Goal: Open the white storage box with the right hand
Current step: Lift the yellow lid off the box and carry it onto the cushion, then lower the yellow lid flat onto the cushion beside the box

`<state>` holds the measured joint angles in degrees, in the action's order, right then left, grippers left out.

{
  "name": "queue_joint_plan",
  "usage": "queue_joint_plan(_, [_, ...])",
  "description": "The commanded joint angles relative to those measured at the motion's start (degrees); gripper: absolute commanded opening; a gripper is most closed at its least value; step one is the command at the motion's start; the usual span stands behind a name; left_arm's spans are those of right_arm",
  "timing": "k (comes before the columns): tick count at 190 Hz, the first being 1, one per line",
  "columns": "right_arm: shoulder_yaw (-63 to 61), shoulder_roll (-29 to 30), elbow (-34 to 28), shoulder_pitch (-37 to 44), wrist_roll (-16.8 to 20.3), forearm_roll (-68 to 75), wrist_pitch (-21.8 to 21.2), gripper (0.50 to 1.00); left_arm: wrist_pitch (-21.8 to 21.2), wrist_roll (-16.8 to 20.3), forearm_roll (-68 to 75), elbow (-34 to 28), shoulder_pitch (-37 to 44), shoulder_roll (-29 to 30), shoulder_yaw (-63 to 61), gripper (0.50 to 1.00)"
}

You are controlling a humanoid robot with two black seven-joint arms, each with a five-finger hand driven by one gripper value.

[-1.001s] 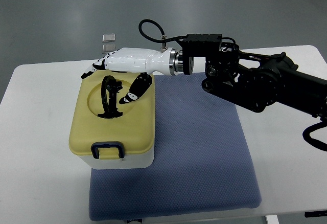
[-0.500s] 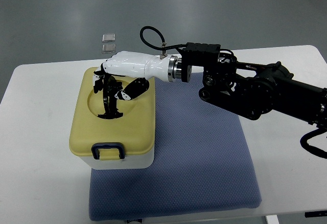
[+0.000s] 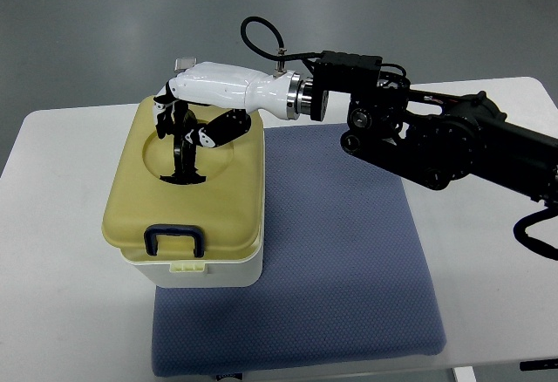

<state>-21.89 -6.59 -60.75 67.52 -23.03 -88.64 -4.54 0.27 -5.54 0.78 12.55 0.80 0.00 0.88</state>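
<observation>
A white storage box [image 3: 214,273] with a cream-yellow lid [image 3: 144,194] stands on the left of a blue mat [image 3: 349,251]. The lid has a black carrying handle [image 3: 185,153] standing upright in its round recess and a dark blue front latch [image 3: 173,241]. My right hand [image 3: 185,120], white with black fingertips, comes in from the right and is curled around the black handle. The lid is lifted at the front, and a gap shows above the white base. The left arm does not show.
The white table [image 3: 61,251] carries the mat and box. My black right arm [image 3: 436,138] stretches across the table's back right. Two small grey squares lie on the floor behind the table, mostly hidden by the hand.
My right hand closed on the black handle and lifted. The lid has risen at the front and shifted towards the camera, with the latch now free of the base.
</observation>
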Motion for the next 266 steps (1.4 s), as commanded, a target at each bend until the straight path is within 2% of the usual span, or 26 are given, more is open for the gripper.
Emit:
queue_joint_plan(1, [-1.4, -0.62, -1.04, 1.21, -0.08, 0.4, -0.12, 0.5, 0.0, 0.0, -0.08, -0.07, 0.0, 0.0, 0.09, 1.0])
queue_joint_plan(32, [-5.53, -5.63, -4.21, 2.36, -0.08, 0.84, -3.9, 0.5, 0.0, 0.0, 0.01, 0.02, 0.0, 0.0, 0.09, 1.0])
queue_joint_plan(73, [-7.12, -20.13, -10.71, 2.18, -1.31, 0.92, -11.28, 0.5, 0.0, 0.0, 0.01, 0.11, -0.09, 0.0, 0.0, 1.0])
queue_joint_plan(116, [-3.6, -30.24, -10.97, -0.28, -2.28, 0.4, -12.07, 0.5, 0.0, 0.0, 0.09, 0.19, -0.09, 0.0, 0.0, 1.0])
queue_joint_plan(158, [2.81, -37.45, -10.71, -1.25, -3.86, -0.31, -11.02, 0.5, 0.0, 0.0, 0.09, 0.9, -0.09, 0.0, -0.09, 1.0])
queue_joint_plan(176, [6.33, -39.47, -10.27, -2.39, -3.95, -0.48, -8.91, 0.5, 0.0, 0.0, 0.09, 0.98, -0.18, 0.0, 0.0, 1.0])
queue_joint_plan(226, [14.68, -39.47, -7.46, -5.38, -4.83, -0.83, -1.18, 0.5, 0.0, 0.0, 0.09, 1.34, -0.09, 0.0, 0.0, 1.0])
queue_joint_plan(266, [15.3, -37.71, -7.11, -7.31, -4.74, -0.92, 0.67, 0.5, 0.0, 0.0, 0.09, 1.25, -0.09, 0.0, 0.0, 1.0])
